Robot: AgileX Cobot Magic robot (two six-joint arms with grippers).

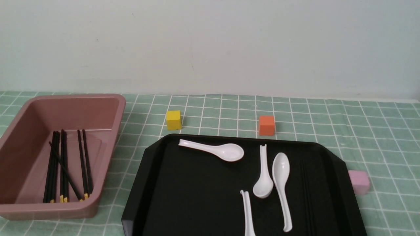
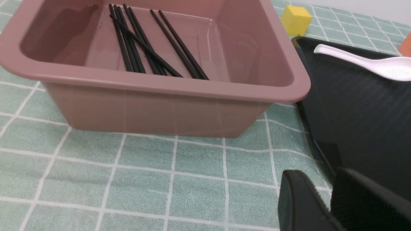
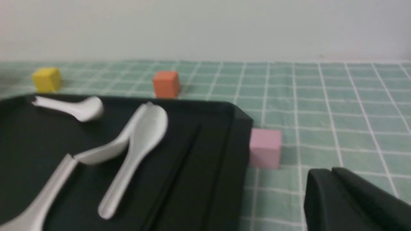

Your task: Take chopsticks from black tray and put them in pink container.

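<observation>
The black tray [image 1: 183,193] fills the middle front of the table. A pair of black chopsticks [image 1: 306,196] lies along its right side, faint against the tray and also seen from the right wrist [image 3: 179,160]. The pink container [image 1: 39,114] stands at the left with several chopsticks [image 1: 64,167] lying in it. Neither gripper shows in the front view. My left gripper [image 2: 321,179] hovers over the cloth between container [image 2: 160,83] and tray [image 2: 359,112], its jaws slightly apart and empty. My right gripper [image 3: 330,171] is off the tray's right edge [image 3: 224,166], fingers pressed together, holding nothing.
Several white soup spoons [image 1: 226,151] lie on the tray. A yellow cube [image 1: 173,120] and an orange cube [image 1: 266,125] stand behind it. A small pale pink cube [image 1: 359,182] sits against the tray's right side, close to my right gripper [image 3: 265,147]. Green checked cloth covers the table.
</observation>
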